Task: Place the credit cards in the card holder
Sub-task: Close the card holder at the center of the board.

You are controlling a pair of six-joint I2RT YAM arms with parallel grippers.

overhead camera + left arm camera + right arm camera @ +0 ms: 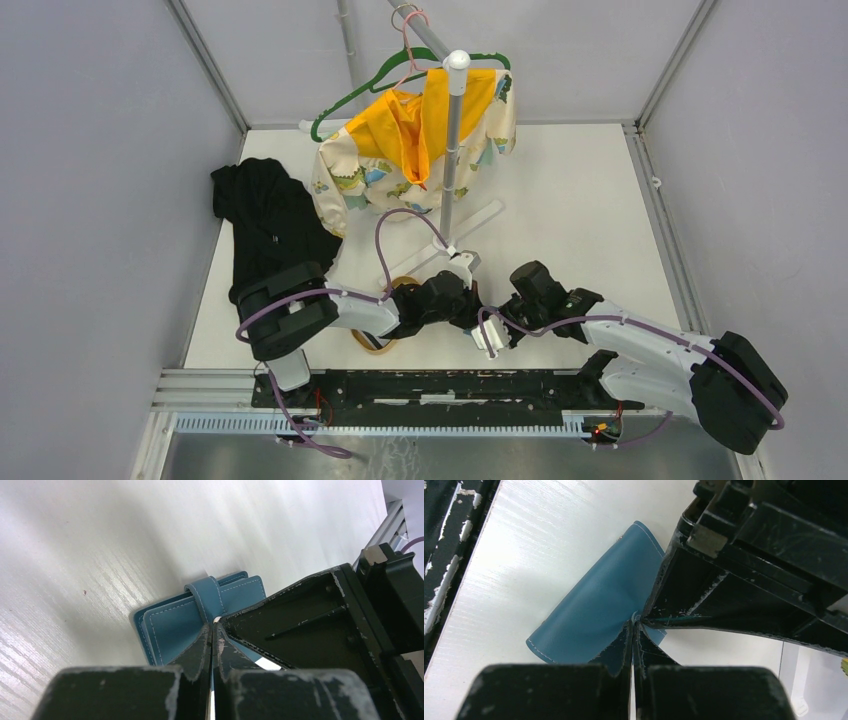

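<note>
The teal-blue card holder (pixel 172 622) lies on the white table, its tab (pixel 205 597) facing up. In the right wrist view its outer cover (pixel 594 610) is lifted and curved. My left gripper (pixel 215 626) is shut on a thin edge of the holder just below the tab. My right gripper (pixel 635 621) is shut on the edge of the cover. The two grippers meet tip to tip in the top view, left (pixel 468 305) and right (pixel 498 318), and they hide the holder there. The credit cards do not clearly show; a white sliver (pixel 268 663) under the right fingers cannot be identified.
A tan oval tray (pixel 380 343) peeks from under the left arm. Black cloth (pixel 265 220) lies at far left. A yellow patterned shirt (pixel 420 150) hangs on a rack (pixel 455 130) with a white base (pixel 478 222) behind the grippers. A metal rail (pixel 400 385) runs along the near edge.
</note>
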